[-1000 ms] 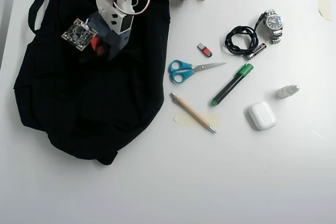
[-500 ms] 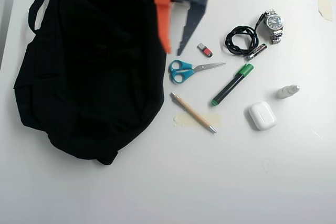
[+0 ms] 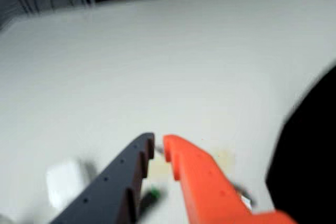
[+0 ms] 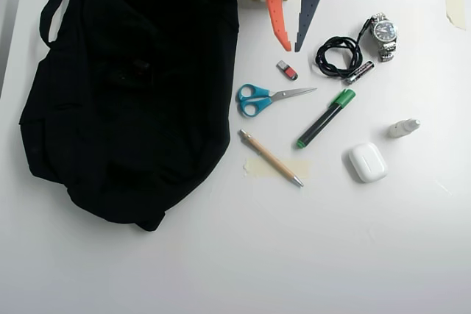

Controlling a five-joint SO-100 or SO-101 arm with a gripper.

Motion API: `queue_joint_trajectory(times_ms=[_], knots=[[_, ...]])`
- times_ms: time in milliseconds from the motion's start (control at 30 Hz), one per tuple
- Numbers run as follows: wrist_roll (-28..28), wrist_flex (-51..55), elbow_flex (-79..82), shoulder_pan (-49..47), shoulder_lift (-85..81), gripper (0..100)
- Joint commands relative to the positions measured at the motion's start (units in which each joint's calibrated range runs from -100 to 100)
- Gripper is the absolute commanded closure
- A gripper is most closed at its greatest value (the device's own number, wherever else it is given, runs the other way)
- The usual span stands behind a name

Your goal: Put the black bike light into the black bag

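While its orange finger and dark grey finger stand a little apart with nothing between them, the hand [image 4: 289, 48] hangs at the top edge of the overhead view, tips pointing down over the white table [image 4: 294, 255]. In the blurred wrist view the hand [image 3: 158, 144] shows the same narrow empty gap.

Just below the tips lies a small red-and-grey USB stick [image 4: 287, 70]. To its right sit a coiled black cable [image 4: 338, 56], a small dark battery [image 4: 359, 72] touching the coil, and a silver-banded wristwatch with a dark dial [image 4: 383, 35]; no writing on them can be read. Lower lie blue-handled scissors [image 4: 263, 98], a black marker with a green cap [image 4: 325, 118], a tan wooden pen [image 4: 269, 157] across a patch of pale tape [image 4: 254, 168], a white rounded earbud case [image 4: 366, 162] and a small white bottle [image 4: 403, 128].

Left of the hand, the large floppy black fabric bag [image 4: 132, 101] spreads over the table with its strap running to the top edge. On its upper part a faint reddish spot [image 4: 137, 70] shows among the dark folds; I cannot tell whether this is the bike light, which is otherwise not seen.
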Motion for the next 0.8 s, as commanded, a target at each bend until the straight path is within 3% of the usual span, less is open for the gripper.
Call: queue_joint_trajectory(times_ms=[0, 133, 233, 333, 467, 767], knots=[[-0.2, -13.4, 16.5, 0.1, -6.3, 98], [-0.2, -23.7, 32.3, -0.7, -12.4, 98], [0.3, -21.7, 36.2, -1.5, -13.4, 98], [0.5, -11.2, 36.1, -1.3, -14.4, 98], [2.2, -6.9, 36.2, 0.3, -14.4, 98], [3.0, 20.4, 36.2, 0.7, -14.6, 98]])
